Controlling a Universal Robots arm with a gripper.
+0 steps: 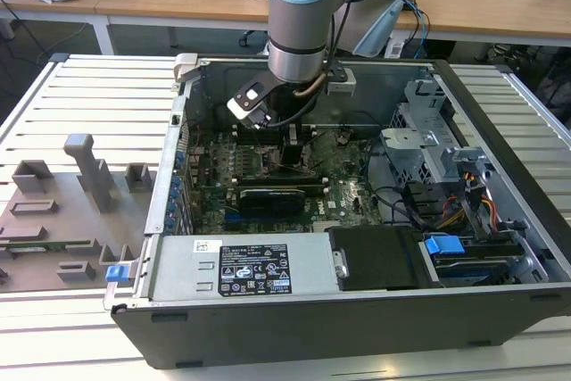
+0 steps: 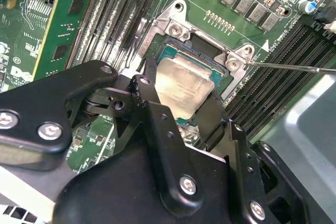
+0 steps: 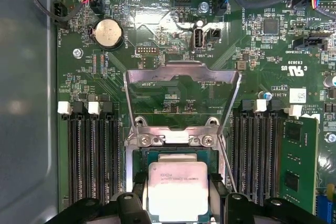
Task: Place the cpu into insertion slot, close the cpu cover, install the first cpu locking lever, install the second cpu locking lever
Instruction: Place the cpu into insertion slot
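Note:
In both wrist views the cpu (image 3: 177, 190) (image 2: 184, 82), a silver-topped square chip with a thin green rim, lies level over the insertion slot (image 3: 137, 157). My gripper (image 3: 177, 199) (image 2: 181, 100) is shut on it, one black finger pressed against each of two opposite edges. The cpu cover (image 3: 152, 80), a silver frame with a square window, stands swung open beyond the slot on its hinge. A thin locking lever (image 3: 227, 163) (image 2: 294, 67) sticks out free beside the socket. In the exterior view the gripper (image 1: 290, 156) reaches down to the motherboard inside the open computer case.
Rows of black memory slots (image 3: 92, 156) flank the socket on both sides, and a green memory stick (image 2: 58, 30) stands in one. A long black graphics card (image 1: 272, 195), the power supply (image 1: 241, 269), the drive cage (image 1: 428, 144) and loose cables (image 1: 446, 207) crowd the case.

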